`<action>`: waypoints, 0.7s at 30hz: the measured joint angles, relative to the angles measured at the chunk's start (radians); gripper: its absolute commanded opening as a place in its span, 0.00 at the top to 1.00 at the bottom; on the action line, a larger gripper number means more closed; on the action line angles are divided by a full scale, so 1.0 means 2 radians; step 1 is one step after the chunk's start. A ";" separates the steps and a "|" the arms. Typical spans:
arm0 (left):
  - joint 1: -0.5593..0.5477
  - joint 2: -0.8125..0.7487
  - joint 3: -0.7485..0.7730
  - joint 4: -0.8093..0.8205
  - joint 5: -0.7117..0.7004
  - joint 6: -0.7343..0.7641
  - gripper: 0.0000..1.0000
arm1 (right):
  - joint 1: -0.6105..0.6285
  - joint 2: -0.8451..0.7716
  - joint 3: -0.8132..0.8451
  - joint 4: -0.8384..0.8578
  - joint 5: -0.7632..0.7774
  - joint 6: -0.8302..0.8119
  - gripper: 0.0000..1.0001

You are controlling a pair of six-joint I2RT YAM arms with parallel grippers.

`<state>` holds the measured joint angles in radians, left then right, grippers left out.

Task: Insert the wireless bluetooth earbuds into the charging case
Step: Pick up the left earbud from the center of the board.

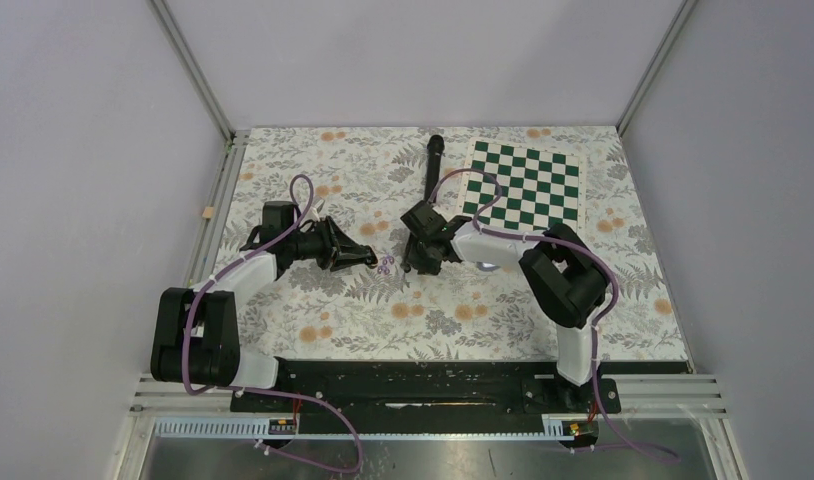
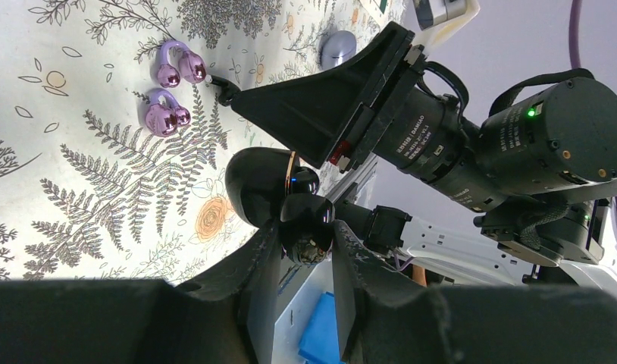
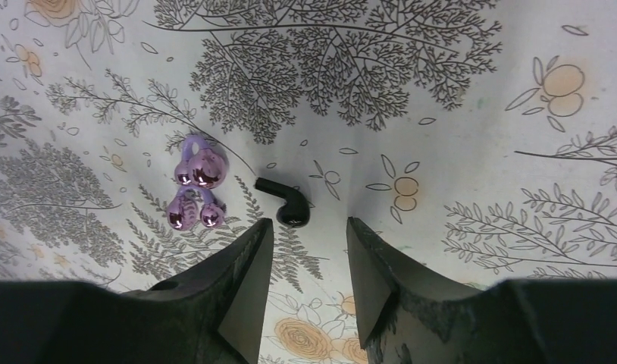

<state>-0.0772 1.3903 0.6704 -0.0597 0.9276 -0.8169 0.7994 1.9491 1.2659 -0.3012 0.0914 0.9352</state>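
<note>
Two jaws of the left gripper [image 2: 305, 231] are clamped tight on a glossy black charging case [image 2: 264, 182]. The case is held off the counter [image 3: 457, 152], its lid apparently swung open, with a copper-coloured ring showing at the seam. The right gripper [image 3: 309, 224] has its jaws apart with nothing between them, and their tips are low over the floral cover. A black earbud [image 3: 288, 205] lies on the counter just ahead of the gap, stem pointing away to the left. In the left wrist view one right jaw tip sits just beside it.

Close to the left of the black earbud lie two purple earbuds [image 3: 195, 171], clip-shaped and shiny. One is behind the other and they are almost touching.

From above, the grippers face each other near the middle of the counter, with the purple earbuds between them. A black microphone [image 1: 432, 165] lies from the far edge toward the centre. A green-and-white chessboard mat [image 1: 528, 180] lies at the far right corner.
</note>
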 measured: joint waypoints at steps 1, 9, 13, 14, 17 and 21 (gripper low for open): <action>0.000 0.000 0.000 0.000 0.000 0.001 1.00 | 0.000 0.000 0.002 0.001 -0.001 0.001 0.53; 0.000 0.000 0.000 -0.001 0.002 0.004 1.00 | 0.000 0.012 0.012 0.005 -0.003 0.008 0.63; 0.000 0.000 0.000 -0.003 0.002 0.004 1.00 | 0.000 0.014 0.014 0.005 -0.003 0.008 0.65; 0.000 0.000 0.000 -0.003 0.002 0.004 1.00 | 0.000 0.014 0.014 0.006 -0.003 0.008 0.65; 0.000 -0.002 0.000 -0.003 0.002 0.004 1.00 | 0.000 0.019 0.022 -0.002 -0.002 0.007 0.70; 0.000 -0.008 0.000 0.000 0.002 0.003 1.00 | 0.000 0.027 0.035 -0.012 -0.001 0.002 0.75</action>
<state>-0.0769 1.3735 0.6704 -0.0601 0.9310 -0.8101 0.7998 2.0033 1.3369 -0.3256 0.0902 0.9398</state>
